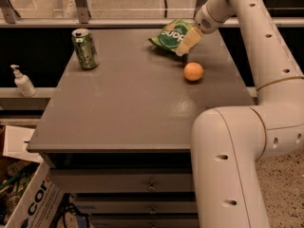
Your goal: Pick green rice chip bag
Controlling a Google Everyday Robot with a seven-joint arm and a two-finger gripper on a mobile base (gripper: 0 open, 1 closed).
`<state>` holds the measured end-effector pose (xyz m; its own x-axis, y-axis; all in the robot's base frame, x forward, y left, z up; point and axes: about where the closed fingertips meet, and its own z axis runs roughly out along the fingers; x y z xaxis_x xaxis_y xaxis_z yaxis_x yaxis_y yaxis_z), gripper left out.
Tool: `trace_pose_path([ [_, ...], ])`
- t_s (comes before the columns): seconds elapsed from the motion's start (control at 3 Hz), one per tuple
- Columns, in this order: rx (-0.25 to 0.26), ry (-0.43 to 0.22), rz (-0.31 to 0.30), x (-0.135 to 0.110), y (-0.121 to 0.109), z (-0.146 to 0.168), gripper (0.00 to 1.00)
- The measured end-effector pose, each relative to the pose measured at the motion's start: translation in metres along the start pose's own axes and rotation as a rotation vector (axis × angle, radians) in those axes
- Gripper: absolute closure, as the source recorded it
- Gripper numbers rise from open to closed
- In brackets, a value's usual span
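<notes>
The green rice chip bag [168, 34] lies crumpled at the far right of the table top, white lettering facing up. My gripper [185, 42] comes down from the arm at the upper right. It sits at the bag's right edge, overlapping it, low over the table. It hides the bag's right end. Whether it touches the bag I cannot tell.
An orange [194, 71] lies just in front of the gripper. A green soda can [85, 49] stands at the far left of the grey table [123, 113]. A soap dispenser [22, 81] stands on a ledge at the left. A cardboard box [26, 198] sits on the floor at the lower left.
</notes>
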<state>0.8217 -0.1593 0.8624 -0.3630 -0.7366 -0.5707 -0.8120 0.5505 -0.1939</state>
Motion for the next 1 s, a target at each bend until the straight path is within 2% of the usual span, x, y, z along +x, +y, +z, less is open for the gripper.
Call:
trace_pose_path([
  [0.33,0.000,-0.002,0.048,-0.008,0.002,0.002,0.00],
  [1.0,-0.042,0.011,0.095,-0.011,0.015,0.007,0.00],
])
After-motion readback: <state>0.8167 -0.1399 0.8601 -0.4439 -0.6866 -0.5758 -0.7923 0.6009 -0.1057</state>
